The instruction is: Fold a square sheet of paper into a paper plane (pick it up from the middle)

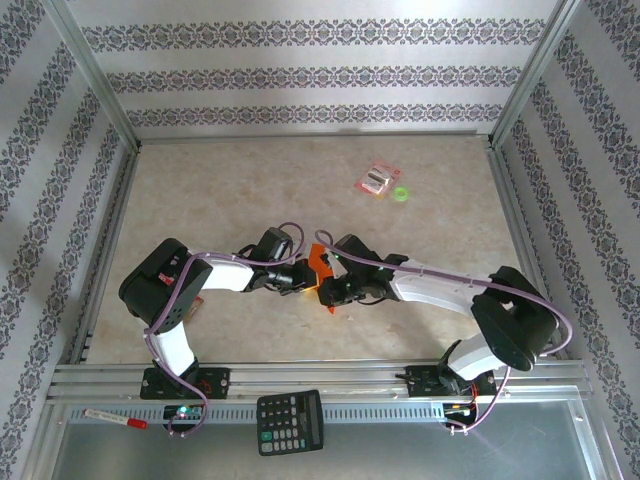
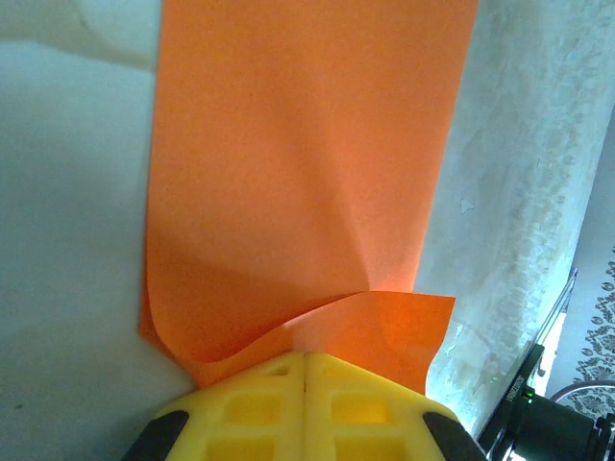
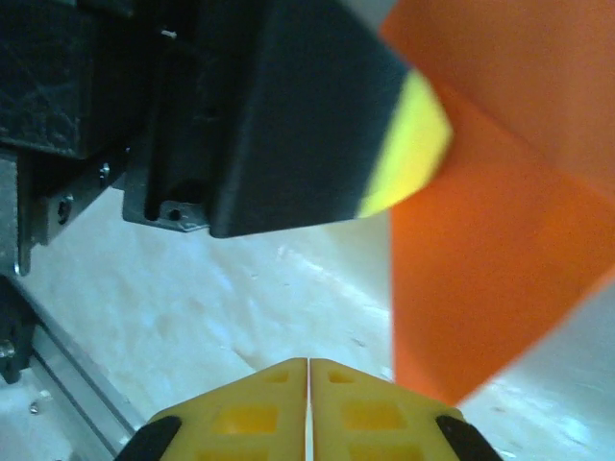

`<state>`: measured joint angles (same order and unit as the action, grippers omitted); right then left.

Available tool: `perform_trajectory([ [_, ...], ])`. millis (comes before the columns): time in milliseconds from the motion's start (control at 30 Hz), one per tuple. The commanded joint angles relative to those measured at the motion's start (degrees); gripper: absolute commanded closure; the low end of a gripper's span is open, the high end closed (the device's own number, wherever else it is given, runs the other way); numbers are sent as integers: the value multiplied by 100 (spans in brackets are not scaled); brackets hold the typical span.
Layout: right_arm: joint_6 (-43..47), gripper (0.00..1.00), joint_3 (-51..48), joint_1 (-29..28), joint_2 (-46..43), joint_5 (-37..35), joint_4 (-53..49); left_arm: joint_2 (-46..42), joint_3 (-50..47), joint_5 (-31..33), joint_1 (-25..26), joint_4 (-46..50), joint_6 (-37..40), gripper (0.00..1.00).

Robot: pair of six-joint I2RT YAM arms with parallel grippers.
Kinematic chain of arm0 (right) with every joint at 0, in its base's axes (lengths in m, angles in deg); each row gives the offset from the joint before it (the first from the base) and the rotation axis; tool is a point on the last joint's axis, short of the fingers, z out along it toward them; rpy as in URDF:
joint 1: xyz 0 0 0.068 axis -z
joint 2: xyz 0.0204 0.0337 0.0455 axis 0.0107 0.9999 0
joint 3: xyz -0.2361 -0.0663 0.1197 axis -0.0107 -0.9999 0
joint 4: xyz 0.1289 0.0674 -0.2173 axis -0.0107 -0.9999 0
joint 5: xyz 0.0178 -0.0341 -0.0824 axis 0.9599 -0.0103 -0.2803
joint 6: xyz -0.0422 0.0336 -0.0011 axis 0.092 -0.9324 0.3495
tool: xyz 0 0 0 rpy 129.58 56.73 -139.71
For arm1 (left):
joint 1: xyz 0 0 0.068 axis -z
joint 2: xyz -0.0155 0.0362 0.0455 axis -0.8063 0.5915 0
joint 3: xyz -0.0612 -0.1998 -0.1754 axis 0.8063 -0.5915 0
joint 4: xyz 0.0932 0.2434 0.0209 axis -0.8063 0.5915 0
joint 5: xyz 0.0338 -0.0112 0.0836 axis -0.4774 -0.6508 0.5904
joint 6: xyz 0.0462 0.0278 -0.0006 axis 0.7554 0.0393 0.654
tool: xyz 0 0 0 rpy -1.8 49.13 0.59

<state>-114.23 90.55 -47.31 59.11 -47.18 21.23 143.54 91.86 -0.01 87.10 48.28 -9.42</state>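
Note:
The square sheet of paper (image 1: 320, 262) is bright orange and folded into a long strip (image 2: 298, 173). It lies at the table's middle, between both arms. My left gripper (image 2: 305, 353) is shut, and the paper's near edge buckles up into a curled flap right at its fingertips, which pinch that edge. From the top view the left gripper (image 1: 305, 278) comes at the paper from the left. My right gripper (image 3: 307, 361) is almost shut with nothing between its fingers. A pointed corner of the paper (image 3: 480, 288) lies just right of its tips. The right gripper (image 1: 333, 290) sits at the paper's near right side.
A small pink-red packet (image 1: 377, 180) and a green bit (image 1: 401, 194) lie at the back right. A black calculator (image 1: 290, 422) and a red marker (image 1: 115, 418) rest on the metal shelf in front of the rail (image 1: 320, 372). Patterned walls close in three sides.

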Motion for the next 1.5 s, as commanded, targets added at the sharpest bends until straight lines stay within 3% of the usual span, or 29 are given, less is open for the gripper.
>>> perform_trajectory([
  [0,-200,94,95,-39,326,226,330,251,-207,441,-43,689,229,100],
  [333,-54,100,-127,82,850,85,250,232,-145,506,-38,828,321,100],
  [800,-270,100,-845,175,718,154,518,327,2,826,-41,1558,781,100],
  [1467,-1070,100,-1800,351,321,975,1981,399,71,846,-41,1630,852,100],
])
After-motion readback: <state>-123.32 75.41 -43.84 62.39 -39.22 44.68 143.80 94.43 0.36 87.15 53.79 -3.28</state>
